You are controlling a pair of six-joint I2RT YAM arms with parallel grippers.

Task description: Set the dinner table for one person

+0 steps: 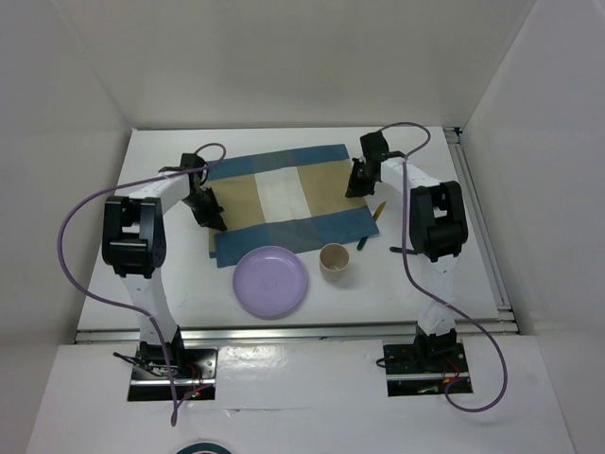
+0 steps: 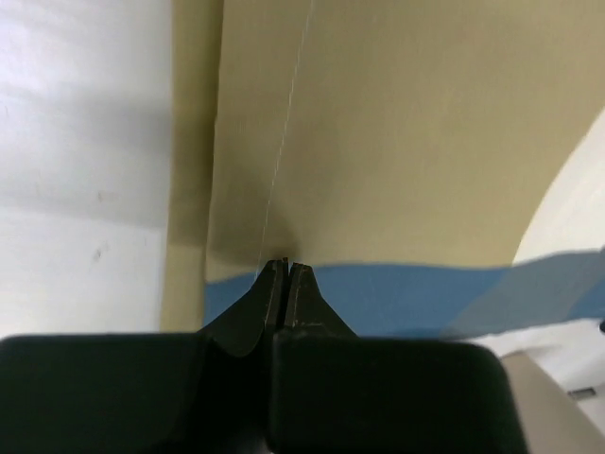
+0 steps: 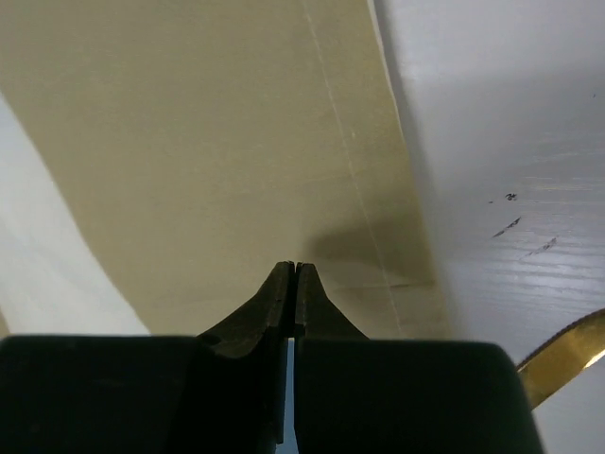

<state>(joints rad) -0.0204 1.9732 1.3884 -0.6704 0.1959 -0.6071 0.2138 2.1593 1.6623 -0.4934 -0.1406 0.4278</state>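
Observation:
The white dinner table (image 1: 170, 274) carries a blue-and-tan checked placemat (image 1: 284, 194) spread at its middle. My left gripper (image 1: 208, 216) is at the mat's left edge, and the left wrist view shows its jaws (image 2: 286, 265) shut, pinching a fold of the cloth (image 2: 406, 142). My right gripper (image 1: 357, 184) is at the mat's right edge, and the right wrist view shows its jaws (image 3: 295, 267) shut on the tan cloth (image 3: 189, 142). A purple plate (image 1: 271, 281) and a tan cup (image 1: 334, 259) sit in front of the mat.
A gold utensil (image 1: 378, 208) lies just right of the mat and shows in the right wrist view (image 3: 567, 355). A small dark item (image 1: 363, 242) lies near the cup. Metal rails run along the table's right and near edges. White walls enclose the table.

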